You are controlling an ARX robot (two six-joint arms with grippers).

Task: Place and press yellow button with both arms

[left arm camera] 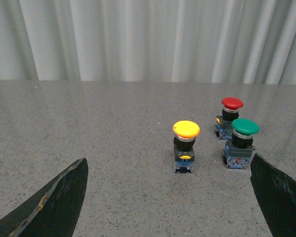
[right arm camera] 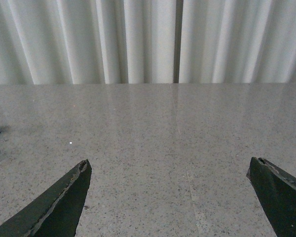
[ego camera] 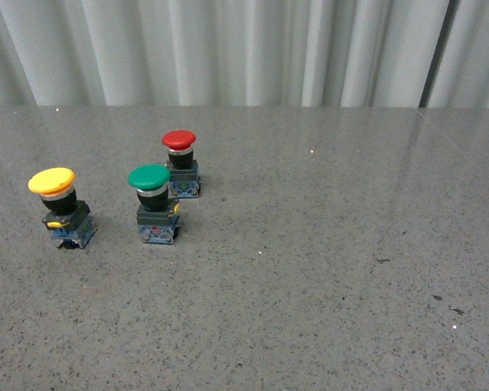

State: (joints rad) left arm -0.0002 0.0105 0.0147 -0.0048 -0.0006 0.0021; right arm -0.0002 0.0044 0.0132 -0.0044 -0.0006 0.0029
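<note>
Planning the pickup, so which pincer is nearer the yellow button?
Left. The yellow button stands just ahead of the open left pincer; the right pincer faces table well off to the button's right.

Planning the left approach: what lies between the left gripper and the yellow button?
Only bare table, in the left wrist view, between left gripper and yellow button.

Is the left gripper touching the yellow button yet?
Apart. The left wrist view shows the yellow button standing ahead of the open left gripper, with bare table between it and either finger.
</note>
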